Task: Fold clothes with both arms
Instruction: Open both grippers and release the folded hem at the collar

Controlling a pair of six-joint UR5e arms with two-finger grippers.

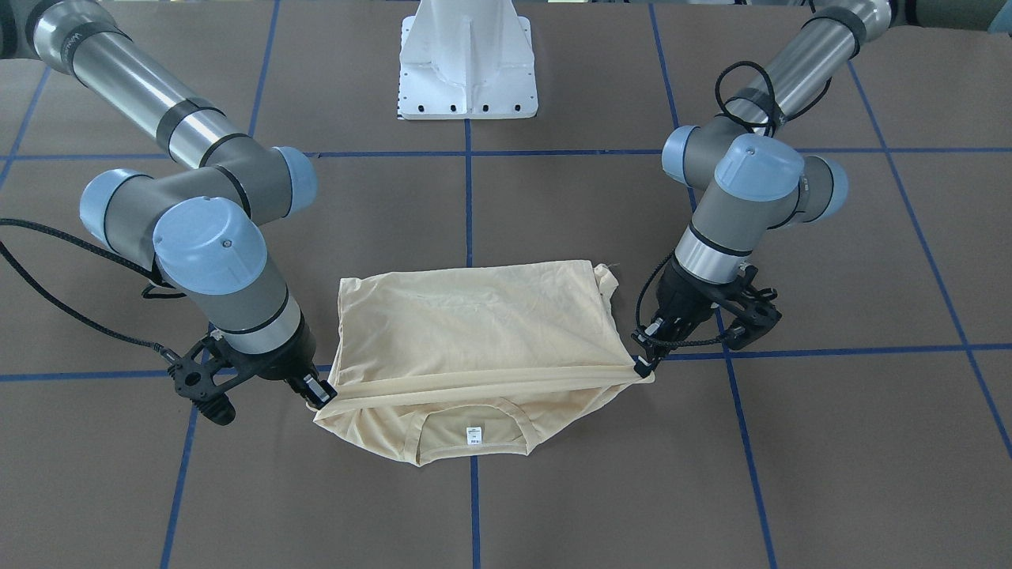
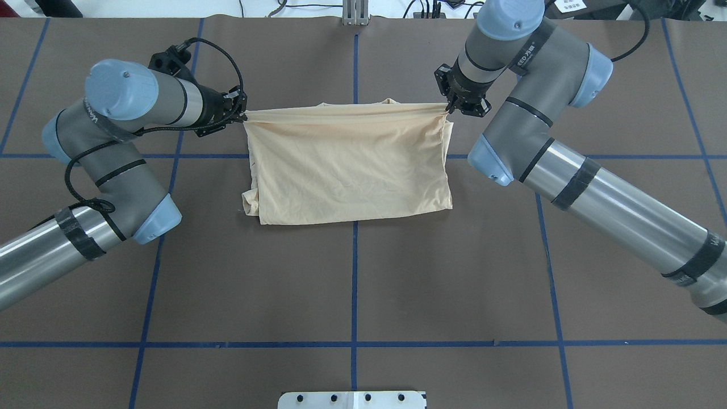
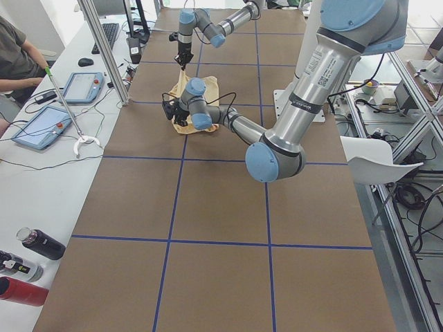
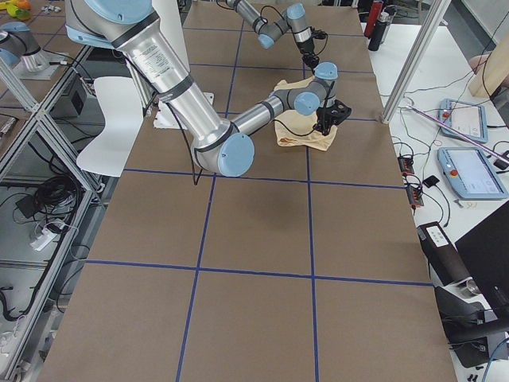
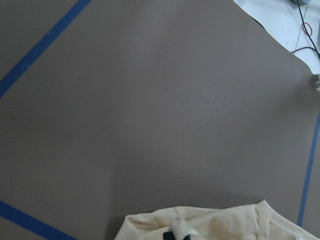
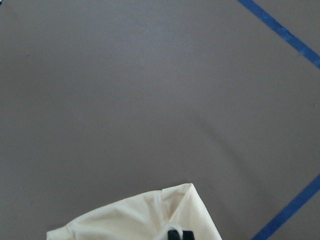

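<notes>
The pale cream-yellow T-shirt (image 1: 474,332) lies folded on the brown table, back side up, with its collar and white neck label (image 1: 473,433) toward the operators' side. The print is hidden. My left gripper (image 2: 241,113) is shut on one corner of the shirt's (image 2: 349,165) upper layer. My right gripper (image 2: 451,105) is shut on the opposite corner. The edge is stretched taut between them, slightly above the table. In the front view the left gripper (image 1: 642,363) is on the right and the right gripper (image 1: 320,393) on the left. Both wrist views show pinched cloth (image 5: 220,225) (image 6: 140,220).
The white pedestal base (image 1: 468,71) stands at the robot's side of the table. Blue tape lines (image 2: 355,272) grid the brown table. Past the far edge, on the operators' bench, are tablets (image 3: 79,86), bottles (image 3: 34,245) and a seated person (image 3: 17,55).
</notes>
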